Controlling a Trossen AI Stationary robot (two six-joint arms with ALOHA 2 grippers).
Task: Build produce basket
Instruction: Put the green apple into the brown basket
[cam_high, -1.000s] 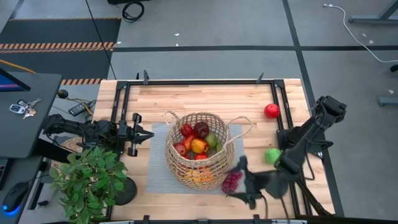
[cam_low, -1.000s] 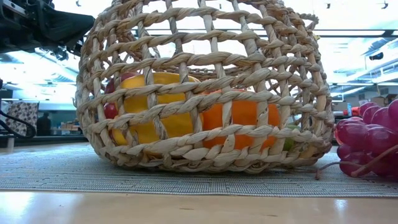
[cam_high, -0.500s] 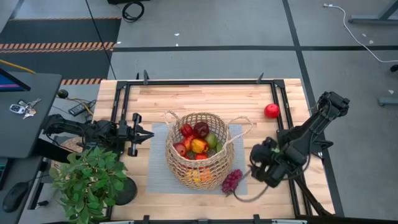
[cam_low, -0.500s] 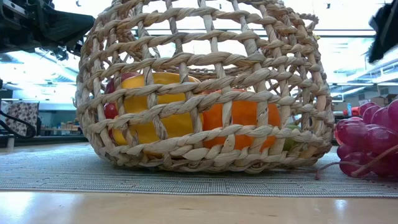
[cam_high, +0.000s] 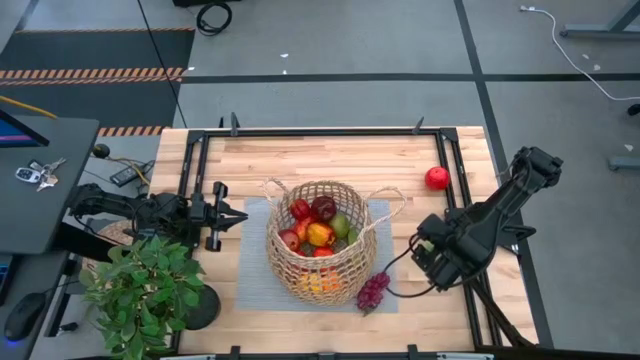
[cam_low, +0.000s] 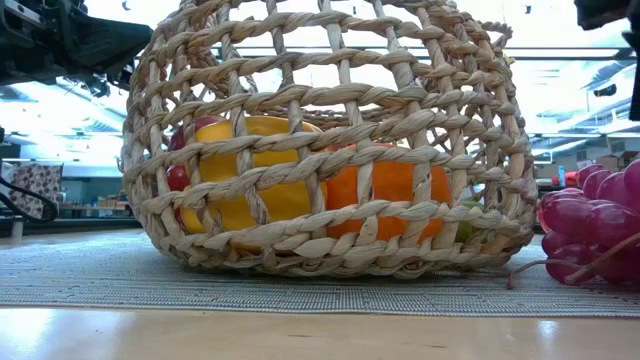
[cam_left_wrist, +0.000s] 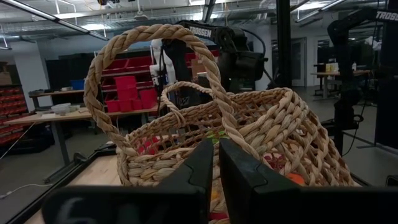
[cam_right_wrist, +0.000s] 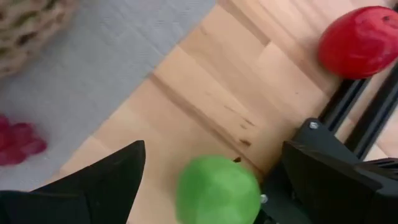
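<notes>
Three fruits wait outside our round tan wicker basket – since releasing the purple grapes, our right pincer, fingers apart, has swung above the green apple; left pincer stays together.

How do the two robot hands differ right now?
The left gripper is shut, while the right gripper is spread wide. The left points at the basket from the mat's side; the right hangs over the green apple, near the red apple. Neither holds anything.
</notes>
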